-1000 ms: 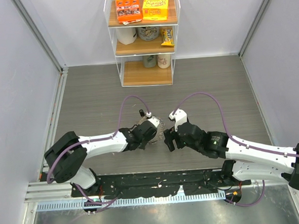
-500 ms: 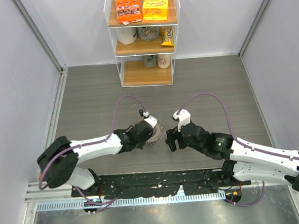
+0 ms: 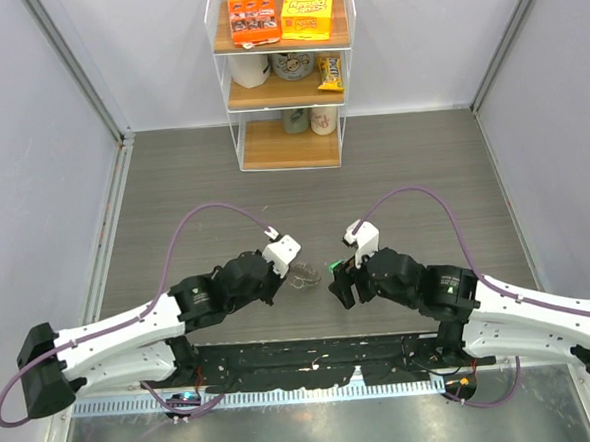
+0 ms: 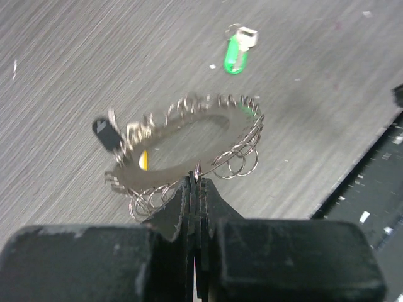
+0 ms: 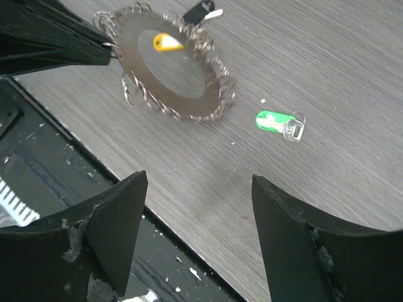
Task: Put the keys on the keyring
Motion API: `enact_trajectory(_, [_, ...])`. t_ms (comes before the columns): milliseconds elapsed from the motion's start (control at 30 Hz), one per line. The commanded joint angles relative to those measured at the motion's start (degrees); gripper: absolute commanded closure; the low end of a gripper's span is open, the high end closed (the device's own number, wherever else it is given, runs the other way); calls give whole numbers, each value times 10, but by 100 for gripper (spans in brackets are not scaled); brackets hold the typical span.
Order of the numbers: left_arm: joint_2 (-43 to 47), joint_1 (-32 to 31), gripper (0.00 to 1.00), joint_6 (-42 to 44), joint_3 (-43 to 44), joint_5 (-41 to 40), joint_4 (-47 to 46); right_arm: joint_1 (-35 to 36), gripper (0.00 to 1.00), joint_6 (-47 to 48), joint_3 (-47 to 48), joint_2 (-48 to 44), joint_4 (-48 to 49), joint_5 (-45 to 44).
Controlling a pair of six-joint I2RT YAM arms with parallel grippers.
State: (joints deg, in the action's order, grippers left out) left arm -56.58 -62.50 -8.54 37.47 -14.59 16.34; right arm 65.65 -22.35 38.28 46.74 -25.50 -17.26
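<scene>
A grey table (image 3: pixel 173 188) with a fine wood-grain finish fills the scene, with pale walls on three sides. At its far edge stands a clear-sided shelf unit (image 3: pixel 288 144) with wooden boards, holding bright orange and yellow snack boxes on top and mugs below.

Two white and black robot arms reach in from the near edge and angle toward each other, each trailing a looping purple cable.

The left gripper (image 4: pixel 195 185) has its two black fingers pressed flat together, pinching the near rim of the keyring (image 4: pixel 164 170). In the overhead view the keyring (image 3: pixel 303 277) sits just beyond the left gripper (image 3: pixel 283 274), near the middle of the table's near half.

The right gripper (image 5: pixel 198 182) is spread wide and holds nothing. Its blunt black fingers (image 5: pixel 113 217) hang over bare table, with the keyring (image 5: pixel 195 104) and the left gripper (image 5: pixel 110 47) ahead of it.

The keyring is a flat, dull grey metal band, oval as seen at this angle, with a hollow centre and many small shiny wire loops around its outer edge.

A black-headed key (image 4: pixel 106 131) rests against the ring's outer edge; whether it is hooked on cannot be told.

A green key (image 5: pixel 274 121), a glossy oval head with a small silver piece at one end, lies flat on the table, apart from the ring.

A small yellow teardrop shape (image 5: pixel 165 43) shows inside the ring's opening.
</scene>
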Motion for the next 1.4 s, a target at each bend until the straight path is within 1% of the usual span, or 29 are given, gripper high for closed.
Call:
enact_trajectory(0, [64, -31, 100, 32, 12, 61, 11, 40, 29, 39, 67, -17, -17, -7])
enact_trajectory(167, [105, -65, 100, 34, 33, 133, 20, 98, 32, 75, 118, 2, -43, -15])
enact_trajectory(233, [117, -77, 100, 35, 44, 143, 29, 129, 32, 93, 136, 19, -53, -27])
enact_trajectory(267, [123, -86, 100, 37, 48, 170, 29, 151, 32, 101, 144, 32, -60, -32])
enact_trajectory(400, [138, -104, 100, 41, 59, 235, 32, 208, 32, 144, 175, 60, -61, -31])
enact_trajectory(533, [150, -131, 100, 49, 67, 250, 32, 239, 32, 185, 188, 65, -58, -14])
enact_trajectory(667, [156, -147, 100, 57, 78, 281, 28, 249, 33, 199, 186, 42, -39, 22])
enact_trajectory(767, [152, -154, 100, 62, 85, 292, 24, 257, 36, 211, 178, 23, -18, 58])
enact_trajectory(1033, [143, -179, 100, 66, 98, 278, 10, 272, 40, 218, 181, 21, -6, 79])
enact_trajectory(1367, [139, -187, 100, 62, 108, 272, 5, 293, 44, 221, 192, 37, -5, 72])
